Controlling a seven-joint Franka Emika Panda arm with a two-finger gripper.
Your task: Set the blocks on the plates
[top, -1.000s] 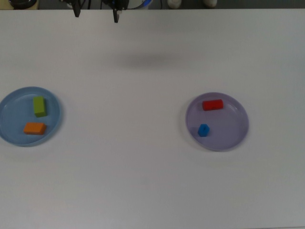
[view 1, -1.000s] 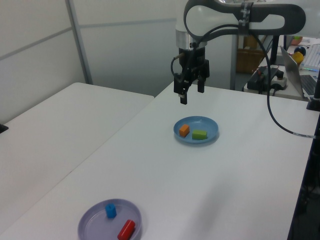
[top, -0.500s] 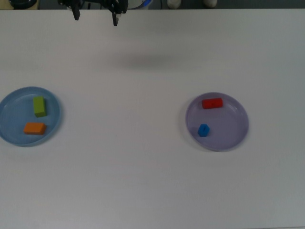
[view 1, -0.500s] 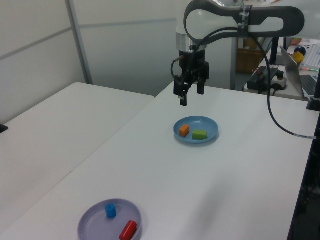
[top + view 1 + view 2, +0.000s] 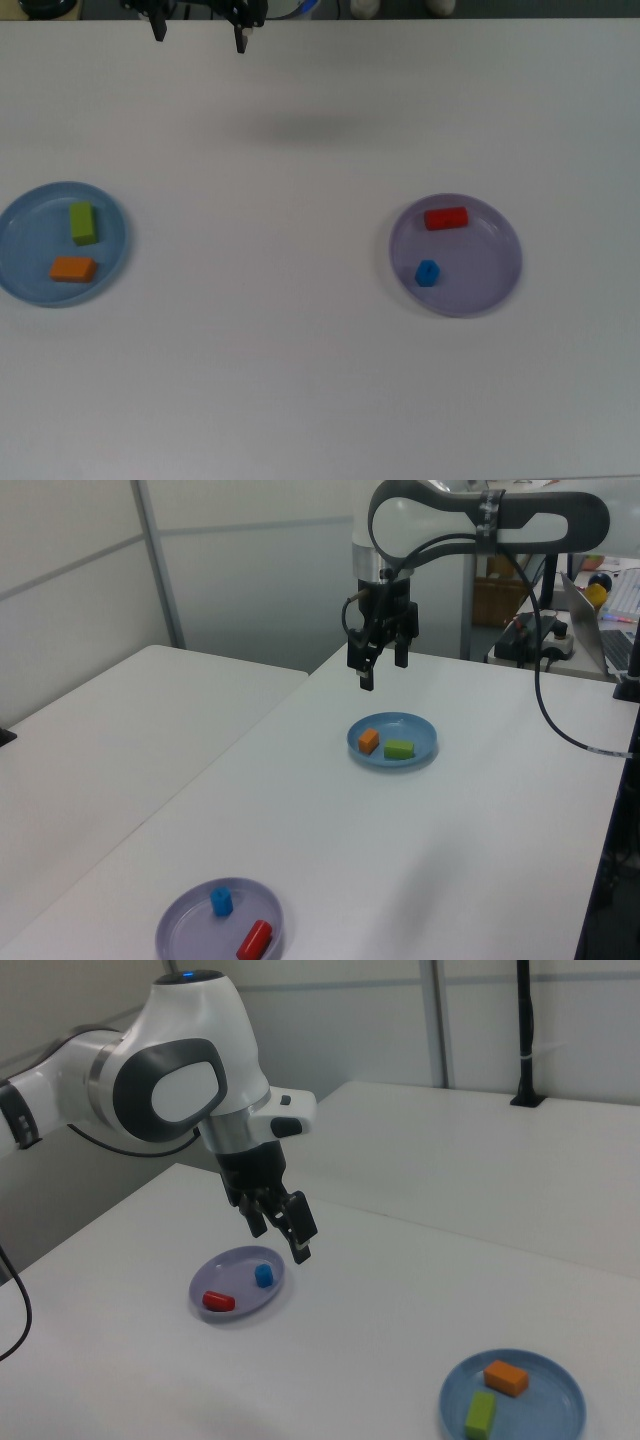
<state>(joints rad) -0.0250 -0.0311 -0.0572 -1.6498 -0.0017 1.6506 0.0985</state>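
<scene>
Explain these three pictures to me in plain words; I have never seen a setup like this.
The white machine is a robot arm ending in a two-finger gripper, which hangs open and empty above a white table. One picture looks straight down; the other two look across the table from opposite sides. On the table sit two plates. The light blue plate holds a green block and an orange block. The lavender plate holds a red block and a blue cube.

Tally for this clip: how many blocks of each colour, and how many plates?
Orange block: 1
Green block: 1
Red block: 1
Blue block: 1
Blue plate: 1
Purple plate: 1
Total: 4 blocks, 2 plates, 6 things.
</scene>
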